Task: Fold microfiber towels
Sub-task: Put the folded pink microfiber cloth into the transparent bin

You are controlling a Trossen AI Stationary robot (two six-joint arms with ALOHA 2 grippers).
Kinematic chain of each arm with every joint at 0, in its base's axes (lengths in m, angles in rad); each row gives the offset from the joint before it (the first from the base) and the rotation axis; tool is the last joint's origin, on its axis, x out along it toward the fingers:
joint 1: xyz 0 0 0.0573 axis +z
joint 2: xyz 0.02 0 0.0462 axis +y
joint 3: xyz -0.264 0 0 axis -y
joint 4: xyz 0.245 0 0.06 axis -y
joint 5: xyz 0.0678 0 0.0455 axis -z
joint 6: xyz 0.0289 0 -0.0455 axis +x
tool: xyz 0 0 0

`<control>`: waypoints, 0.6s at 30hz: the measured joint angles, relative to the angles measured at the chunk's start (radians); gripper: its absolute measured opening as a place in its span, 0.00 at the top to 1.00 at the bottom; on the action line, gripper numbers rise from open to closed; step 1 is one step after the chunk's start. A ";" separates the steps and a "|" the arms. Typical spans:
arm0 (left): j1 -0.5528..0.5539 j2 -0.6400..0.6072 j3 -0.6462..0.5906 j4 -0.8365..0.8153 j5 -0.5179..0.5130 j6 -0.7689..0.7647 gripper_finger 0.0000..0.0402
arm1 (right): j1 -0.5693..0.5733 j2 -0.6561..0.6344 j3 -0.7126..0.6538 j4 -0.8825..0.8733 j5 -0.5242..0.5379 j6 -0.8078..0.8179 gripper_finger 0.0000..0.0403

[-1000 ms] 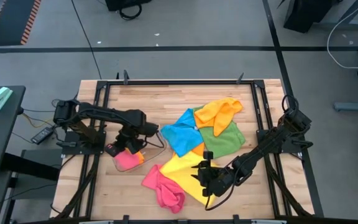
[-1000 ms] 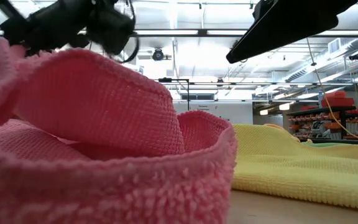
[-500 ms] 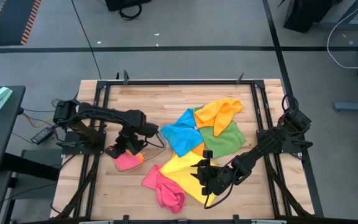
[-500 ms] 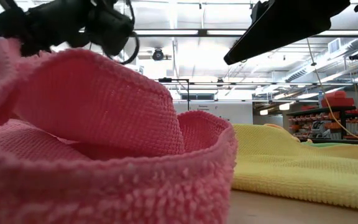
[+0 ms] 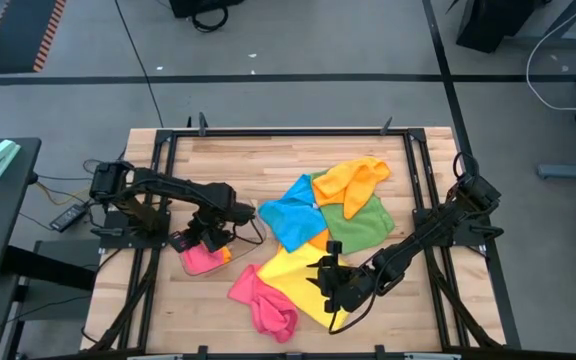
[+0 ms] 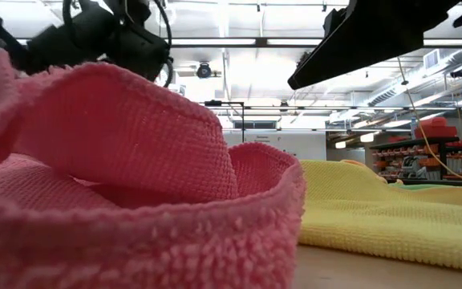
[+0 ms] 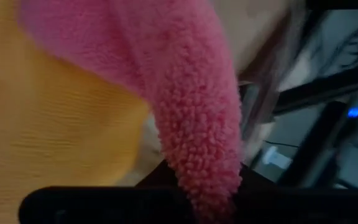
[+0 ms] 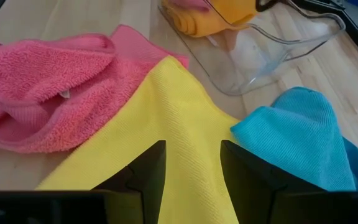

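From my remote seat, the nearest thing to the table's front edge is a crumpled pink towel [image 5: 263, 305], which is filling most of the low view [image 6: 135, 201]. A yellow towel [image 5: 293, 280] is lying flat just beside it, touching it along one edge and spreading toward the table's middle. My right gripper [image 5: 330, 292] is hovering over that yellow towel, and in its wrist view I am seeing its two dark fingers [image 8: 145, 171] standing clearly apart with only yellow cloth showing between them, nothing pinched.

Further in on the left, a clear plastic tray [image 5: 240, 240] is sitting on the wooden table [image 5: 268, 155] and holding a folded pink towel [image 5: 202, 260] with an orange towel [image 5: 226, 254] at its edge. My left gripper [image 5: 210, 238] is hanging right over that tray. Its wrist view is showing pink pile [image 7: 191, 118] draping down across the dark finger bar with orange beside it, and the fingers are closed, pinching the pink cloth.

Beyond the yellow cloth, a blue towel [image 5: 290, 212] is lying near the middle, a green towel [image 5: 363, 225] is beside it, and another orange towel [image 5: 353, 180] is bunched on top, farthest back.
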 joint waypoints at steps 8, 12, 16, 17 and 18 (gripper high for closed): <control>0.000 0.019 0.001 0.064 -0.011 0.024 0.95 | 0.000 0.000 0.000 0.001 -0.004 0.000 0.60; -0.004 0.042 0.001 0.076 -0.015 0.009 0.89 | 0.000 0.000 0.000 0.004 -0.006 0.005 0.60; -0.009 0.061 0.001 0.085 -0.056 -0.016 0.81 | 0.002 0.000 0.000 0.011 -0.016 0.013 0.60; -0.012 0.066 0.001 0.092 -0.088 -0.035 0.79 | 0.001 0.000 0.000 0.013 -0.019 0.014 0.60; -0.015 0.069 0.001 0.095 -0.130 -0.060 0.77 | 0.001 0.000 0.000 0.015 -0.022 0.016 0.60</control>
